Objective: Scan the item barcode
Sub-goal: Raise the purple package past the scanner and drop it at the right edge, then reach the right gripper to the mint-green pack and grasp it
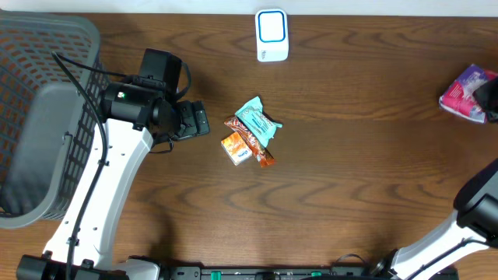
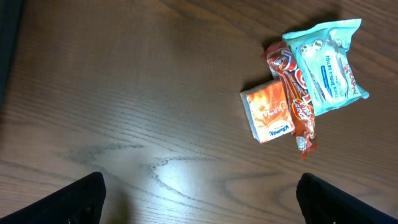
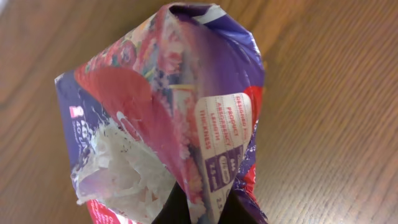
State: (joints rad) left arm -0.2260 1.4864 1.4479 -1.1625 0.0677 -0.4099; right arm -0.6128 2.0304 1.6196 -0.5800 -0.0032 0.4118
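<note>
A grey basket (image 1: 47, 39) sits left of the left pincer (image 1: 201, 120). Ahead lie a teal tissue pack (image 1: 259, 120), snack bar (image 1: 261, 152), orange packet (image 1: 236, 148).

A dark wood-grain table (image 1: 350, 194) fills the view. A pale strip (image 1: 156, 6) borders it at twelve o'clock. A gray mesh basket (image 1: 31, 47) sits at nine o'clock. A soft sheen (image 2: 163, 167) whitens the grain.

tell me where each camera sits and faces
overhead: above the table, looking down; left arm and right arm show
left wrist: on the left gripper, facing down at the snack pile; open fingertips show
right wrist: on the right gripper, close on the purple packet it grips
shared: snack pile, in overhead and left wrist
</note>
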